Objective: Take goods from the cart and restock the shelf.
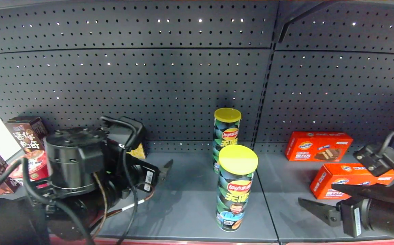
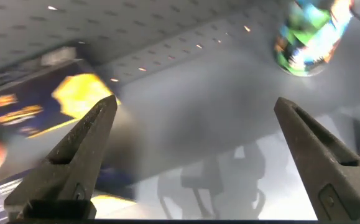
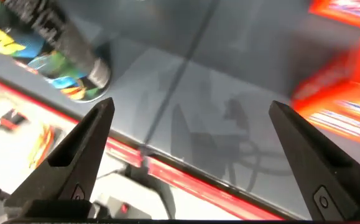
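Two tall chip cans with yellow lids stand upright on the grey shelf [image 1: 183,204], the front can [image 1: 236,190] just ahead of the back can [image 1: 227,134]. My left gripper [image 1: 164,168] hovers low over the shelf, left of the cans. It is open and holds nothing [image 2: 195,118], and a can [image 2: 310,37] shows beyond its fingers. My right gripper [image 1: 319,196] is at the shelf's front right, to the right of the front can. It is also open and holds nothing [image 3: 189,109], and the front can's base [image 3: 74,68] lies off to one side of it.
Two orange boxes [image 1: 317,145] [image 1: 348,179] lie on the right part of the shelf. Brown boxes [image 1: 27,134] and a red cup [image 1: 33,165] stand at the left. A dark blue and yellow box [image 1: 138,151] sits behind my left arm. The perforated back panel [image 1: 149,85] closes the rear, and a red strip [image 3: 186,180] edges the front.
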`<state>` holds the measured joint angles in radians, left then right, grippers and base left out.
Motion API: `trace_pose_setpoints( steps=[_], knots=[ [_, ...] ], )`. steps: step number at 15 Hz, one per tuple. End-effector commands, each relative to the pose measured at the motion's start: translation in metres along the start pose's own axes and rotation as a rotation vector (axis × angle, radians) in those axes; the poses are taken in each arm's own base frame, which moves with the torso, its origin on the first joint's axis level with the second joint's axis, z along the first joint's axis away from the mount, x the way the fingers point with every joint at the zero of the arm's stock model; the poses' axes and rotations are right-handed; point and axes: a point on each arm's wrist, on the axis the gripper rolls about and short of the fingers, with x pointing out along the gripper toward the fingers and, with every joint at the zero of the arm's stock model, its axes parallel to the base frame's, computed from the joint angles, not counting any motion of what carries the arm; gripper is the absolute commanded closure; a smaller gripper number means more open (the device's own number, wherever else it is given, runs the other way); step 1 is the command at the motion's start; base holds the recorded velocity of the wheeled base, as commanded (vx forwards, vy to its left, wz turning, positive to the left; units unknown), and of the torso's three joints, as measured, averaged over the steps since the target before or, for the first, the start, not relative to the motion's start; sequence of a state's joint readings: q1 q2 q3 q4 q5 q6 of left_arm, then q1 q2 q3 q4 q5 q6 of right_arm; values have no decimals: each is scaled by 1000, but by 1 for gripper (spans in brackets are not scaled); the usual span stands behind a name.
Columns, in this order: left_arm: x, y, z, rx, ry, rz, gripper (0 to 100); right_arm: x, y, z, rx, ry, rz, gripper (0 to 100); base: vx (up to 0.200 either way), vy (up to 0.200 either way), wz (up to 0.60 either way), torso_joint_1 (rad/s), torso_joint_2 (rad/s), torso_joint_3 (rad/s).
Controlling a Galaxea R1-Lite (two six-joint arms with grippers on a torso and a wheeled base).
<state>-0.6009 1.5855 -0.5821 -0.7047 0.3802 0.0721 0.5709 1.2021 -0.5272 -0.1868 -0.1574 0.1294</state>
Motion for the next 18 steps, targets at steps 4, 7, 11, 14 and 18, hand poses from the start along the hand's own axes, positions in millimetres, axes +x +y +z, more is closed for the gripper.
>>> trace_pose_setpoints(
  steps=[4,7,11,14,18],
  knots=[
    [-84,71,-9,-103,-148,207,0,-64,-37,-7,114,-227,-209,0,0,0,0,0,0,0],
    [-124,95,-22,-145,-221,346,0,-94,-46,-24,161,-333,-347,0,0,0,0,0,0,0],
    [-173,96,-68,-160,-237,493,0,-137,-35,-92,179,-310,-498,0,0,0,0,0,0,0],
    [-207,87,-99,-142,-224,564,0,-159,-15,-142,209,-342,-689,0,0,0,0,0,0,0],
    [-240,72,-142,-106,-217,559,0,-150,-16,-142,196,-411,-574,0,0,0,0,0,0,0]
  ],
)
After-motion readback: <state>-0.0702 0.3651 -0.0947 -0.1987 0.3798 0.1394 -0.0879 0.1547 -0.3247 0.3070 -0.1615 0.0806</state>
